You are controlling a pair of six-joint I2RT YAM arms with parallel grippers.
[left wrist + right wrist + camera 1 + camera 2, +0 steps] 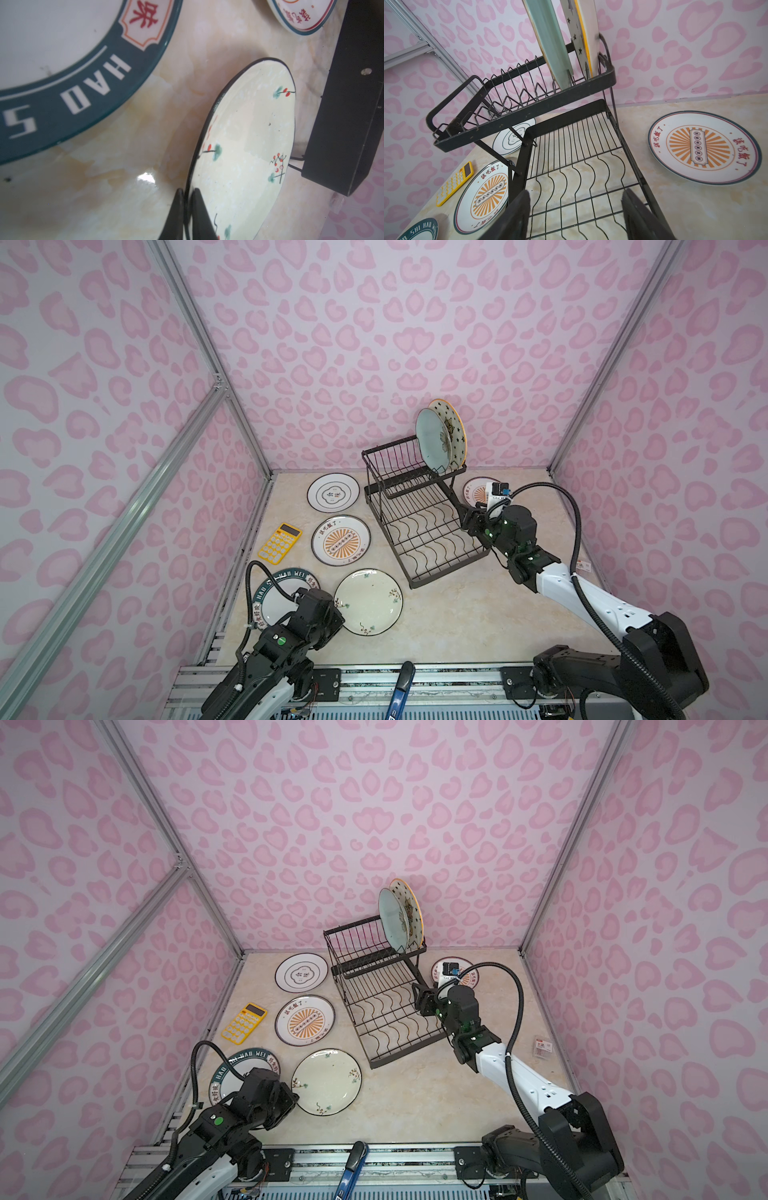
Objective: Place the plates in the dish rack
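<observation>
Left gripper (187, 199): clamped on the near rim of the cream floral plate (245, 145), one finger above the rim and one below.
Right gripper (576, 195): jaws apart, holding nothing, hovering over the right side of the dish rack (424, 526)'s lower tray.
Plates loaded: the pale blue plate (432, 439) and the starred yellow-rimmed plate (455, 427) stand in the raised basket.
Plates outstanding: five lie on the table (457, 614). These are the cream floral plate, the dark-green-rimmed lettered plate (83, 87), the white black-ringed plate (333, 492) and two orange sunburst plates (340, 540) (704, 147).
Risk, grip: the hold is a thin pinch at the edge only. In my judgement the glazed plate may pivot or slip once its weight hangs from the fingers.
Risk, neighbours: the lettered plate lies near. A swinging rim could strike it.
Risk, rack: the right gripper is close to the wire frame. A knock could shift the rack and tip the two standing plates.
Not verifiable: whether the cream plate has left the table.
Obscured: the left fingers are hidden under the wrist in both top views. The right arm covers much of the far sunburst plate.
Unrelated item: yellow calculator (279, 543).
</observation>
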